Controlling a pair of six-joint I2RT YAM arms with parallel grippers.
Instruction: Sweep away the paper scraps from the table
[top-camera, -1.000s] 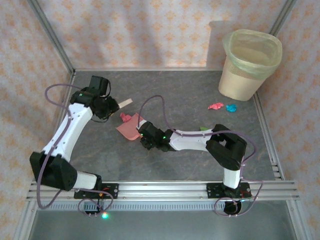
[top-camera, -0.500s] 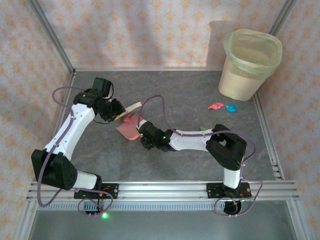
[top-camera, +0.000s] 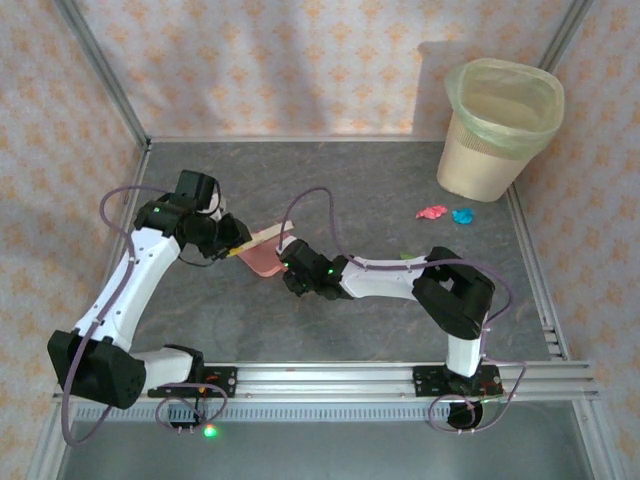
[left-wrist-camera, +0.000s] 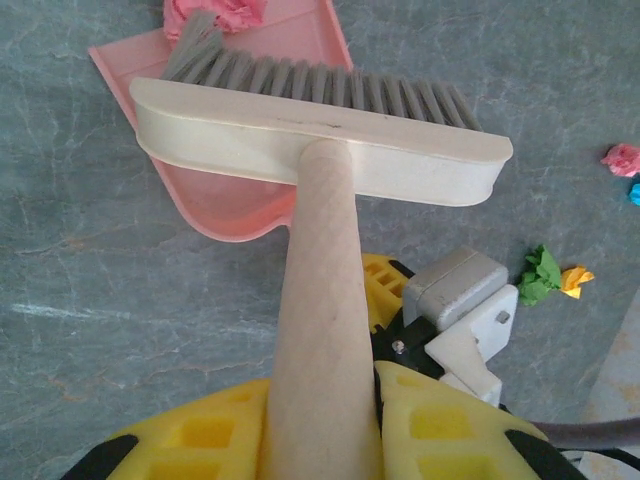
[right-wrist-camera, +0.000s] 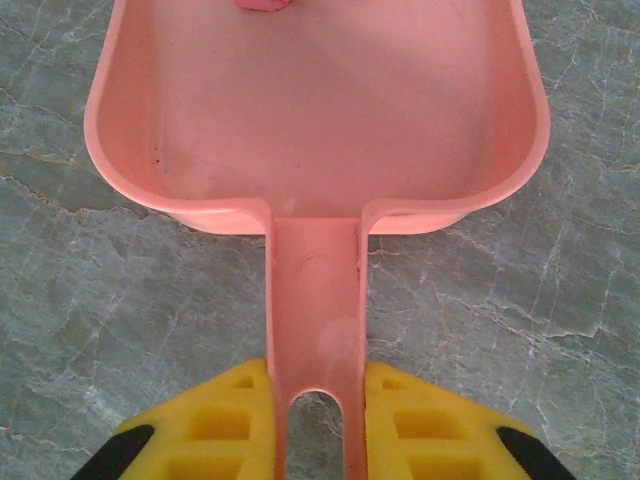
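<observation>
Left wrist: left gripper (left-wrist-camera: 325, 425) clamped on cream wooden-handled brush (left-wrist-camera: 320, 150), bristles over flat pink plastic dustpan (left-wrist-camera: 225, 205), pink crumpled paper wad (left-wrist-camera: 215, 12) at its mouth. Right gripper (right-wrist-camera: 315, 425) pinches pan handle. Risk: hard stroke flicks wad out; green wad (left-wrist-camera: 540, 275), red wad (top-camera: 432, 212) lie well right on grey stone-patterned table (top-camera: 350, 180).

No readable text, no labels, apparently no brand marks
</observation>
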